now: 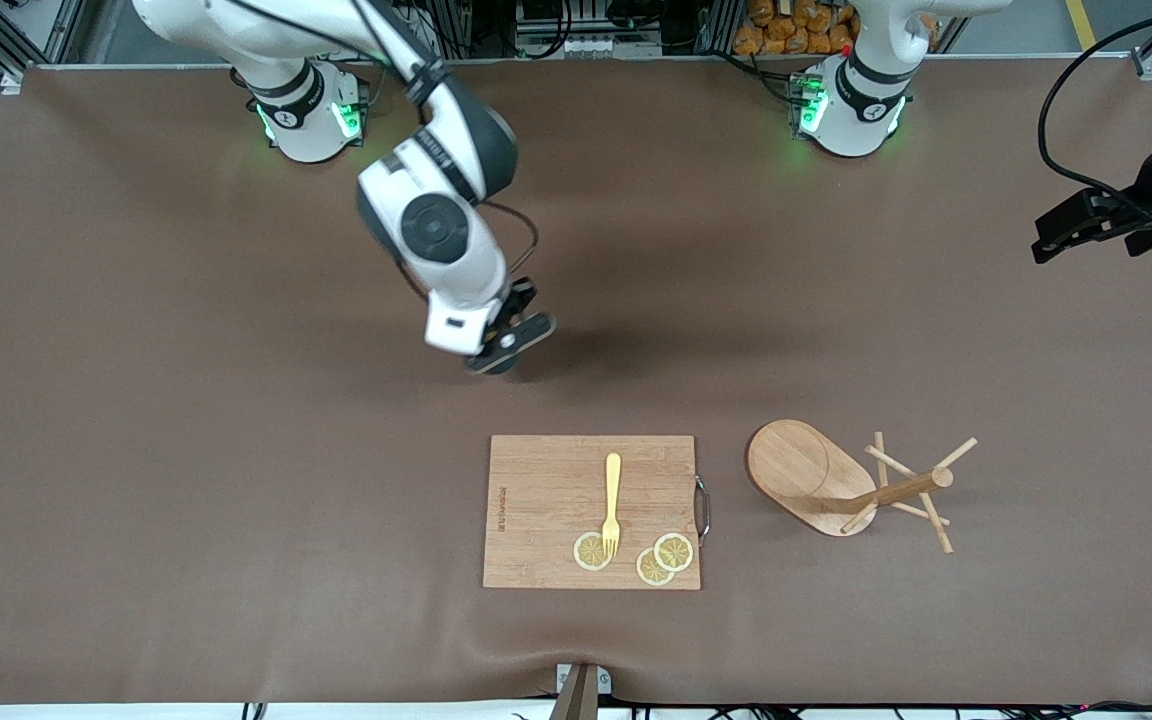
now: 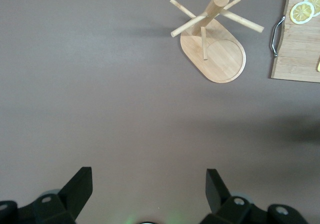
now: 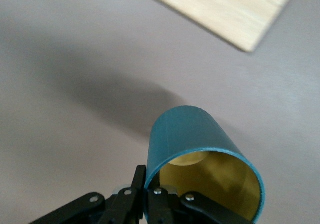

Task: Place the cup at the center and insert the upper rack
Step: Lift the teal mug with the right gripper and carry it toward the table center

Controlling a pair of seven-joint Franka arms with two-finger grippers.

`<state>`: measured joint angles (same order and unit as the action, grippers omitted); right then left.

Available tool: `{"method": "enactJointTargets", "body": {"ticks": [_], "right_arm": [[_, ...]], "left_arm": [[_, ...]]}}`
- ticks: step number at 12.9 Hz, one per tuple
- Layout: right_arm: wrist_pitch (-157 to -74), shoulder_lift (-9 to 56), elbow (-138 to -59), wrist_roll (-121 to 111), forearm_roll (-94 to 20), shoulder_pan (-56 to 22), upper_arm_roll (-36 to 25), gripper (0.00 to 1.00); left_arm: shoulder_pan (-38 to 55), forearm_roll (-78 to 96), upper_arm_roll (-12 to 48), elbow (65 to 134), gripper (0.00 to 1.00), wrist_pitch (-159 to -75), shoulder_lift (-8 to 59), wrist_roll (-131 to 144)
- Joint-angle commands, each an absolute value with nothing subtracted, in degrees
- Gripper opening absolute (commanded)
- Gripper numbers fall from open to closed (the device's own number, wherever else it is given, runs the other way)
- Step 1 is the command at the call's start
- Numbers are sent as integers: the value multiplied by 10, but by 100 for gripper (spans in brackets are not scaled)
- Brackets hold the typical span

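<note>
While my right end effector (image 1: 508,345) hangs over the bare middle of the surface (image 1: 186,450), pinched on the rim of the cup (image 3: 200,154), the cup is not yet set down. My left end effector (image 2: 149,184) waits wide open, holding nothing. I judge both steps remain: the rack (image 1: 836,480) stands upright beside the cutting board (image 1: 546,510), whose edge bears unreadable print.

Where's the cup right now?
The cup is clamped by its rim in the right tool, over bare table just above the cutting board in the front view.
</note>
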<state>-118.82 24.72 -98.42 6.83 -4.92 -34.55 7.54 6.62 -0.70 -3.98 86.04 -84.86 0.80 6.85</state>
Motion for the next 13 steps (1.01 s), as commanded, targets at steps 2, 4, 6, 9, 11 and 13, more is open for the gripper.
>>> {"method": "enactJointTargets", "body": {"ticks": [2, 4, 6, 9, 11, 13], "right_arm": [[-1180, 296, -925, 74, -55, -432, 52, 0], [-1178, 315, -904, 91, -57, -463, 47, 0], [-1179, 331, -896, 175, -59, -486, 47, 0], [-1179, 343, -890, 259, -106, -508, 47, 0], [-1179, 348, -889, 306, -112, -519, 47, 0], [-1178, 355, -886, 384, -122, -521, 47, 0]], "left_arm": [[58, -1, -41, 853, 100, -844, -4, 60], [59, -2, -41, 853, 100, -844, -4, 61], [58, -3, -42, 853, 100, -844, -4, 60], [60, -5, -41, 854, 100, -844, -1, 51], [61, -6, -40, 853, 100, -844, -1, 53], [63, -6, -40, 853, 100, -844, -1, 58]]}}
